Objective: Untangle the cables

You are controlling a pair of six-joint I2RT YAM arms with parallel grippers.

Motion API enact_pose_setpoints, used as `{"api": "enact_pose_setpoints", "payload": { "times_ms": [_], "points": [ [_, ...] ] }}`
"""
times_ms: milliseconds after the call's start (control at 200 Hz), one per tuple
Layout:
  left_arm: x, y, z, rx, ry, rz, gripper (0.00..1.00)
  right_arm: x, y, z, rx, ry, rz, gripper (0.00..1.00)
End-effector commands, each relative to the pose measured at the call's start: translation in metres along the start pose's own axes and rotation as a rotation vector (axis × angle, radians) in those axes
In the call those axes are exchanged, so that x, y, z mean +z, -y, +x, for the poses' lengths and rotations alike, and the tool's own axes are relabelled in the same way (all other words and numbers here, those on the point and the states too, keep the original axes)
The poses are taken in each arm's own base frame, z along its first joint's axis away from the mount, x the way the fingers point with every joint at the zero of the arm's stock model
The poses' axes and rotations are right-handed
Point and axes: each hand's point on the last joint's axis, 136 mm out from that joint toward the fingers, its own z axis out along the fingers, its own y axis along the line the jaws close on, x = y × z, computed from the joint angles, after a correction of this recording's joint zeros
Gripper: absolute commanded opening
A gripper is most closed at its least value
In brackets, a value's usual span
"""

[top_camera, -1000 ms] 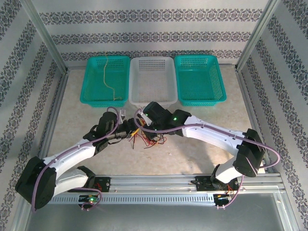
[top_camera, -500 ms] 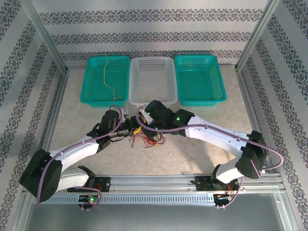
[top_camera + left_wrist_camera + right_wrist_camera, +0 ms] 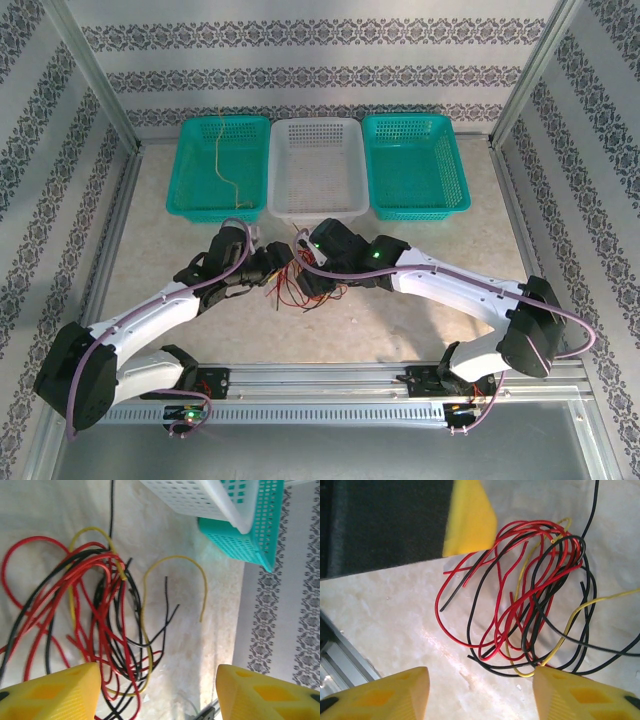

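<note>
Marbled tabletop (image 3: 480, 240), tangled cables (image 3: 550, 575) by left gripper (image 3: 157, 690), right gripper (image 3: 480, 690)

Top cam high at rear, looking down, wrist cams close over table (image 3: 150, 250), all share cables (image 3: 530, 580)

Right wrist view: the cables (image 3: 535, 605) lie in one loose tangle of red, black and yellow loops on the pale marbled table (image 3: 395, 610). The right gripper (image 3: 480, 695) sits just near of the tangle, its yellow fingertips (image 3: 395, 692) spread apart with bare table between them. A yellow pad (image 3: 467, 520) on a black housing occupies the upper left. A metal rail (image 3: 340, 660) crosses the lower-left corner.
</note>
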Motion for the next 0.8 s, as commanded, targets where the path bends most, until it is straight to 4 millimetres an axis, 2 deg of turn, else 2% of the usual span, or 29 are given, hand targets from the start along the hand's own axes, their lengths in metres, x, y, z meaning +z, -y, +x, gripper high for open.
{"api": "enact_pose_setpoints", "payload": {
  "times_ms": [0,125,245,380,520,635,685,794],
  "points": [
    [-0.011,-0.017,-0.009,0.022,0.044,-0.108,0.62,-0.002,-0.001,0.005,0.015,-0.019,0.016,0.54],
    [-0.016,-0.034,-0.007,0.037,0.039,-0.191,0.58,0.007,0.002,0.004,0.031,-0.026,0.037,0.51],
    [-0.011,-0.051,0.003,0.049,-0.031,-0.266,0.55,0.014,0.01,-0.003,0.049,-0.022,0.086,0.5],
    [-0.001,-0.057,0.009,0.052,-0.083,-0.283,0.52,0.018,0.01,-0.013,0.079,-0.015,0.096,0.49],
    [0.006,-0.066,0.005,0.072,-0.082,-0.329,0.51,0.026,0.006,-0.015,0.124,-0.036,0.079,0.49],
    [0.015,-0.075,0.005,0.082,-0.111,-0.372,0.46,0.025,0.01,-0.017,0.153,-0.02,0.097,0.48],
    [0.021,-0.075,0.007,0.081,-0.133,-0.37,0.39,0.023,0.012,-0.018,0.161,-0.014,0.101,0.48],
    [0.025,-0.067,0.012,0.097,-0.175,-0.36,0.14,0.019,0.018,-0.021,0.189,-0.003,0.109,0.46]
  ]
}}
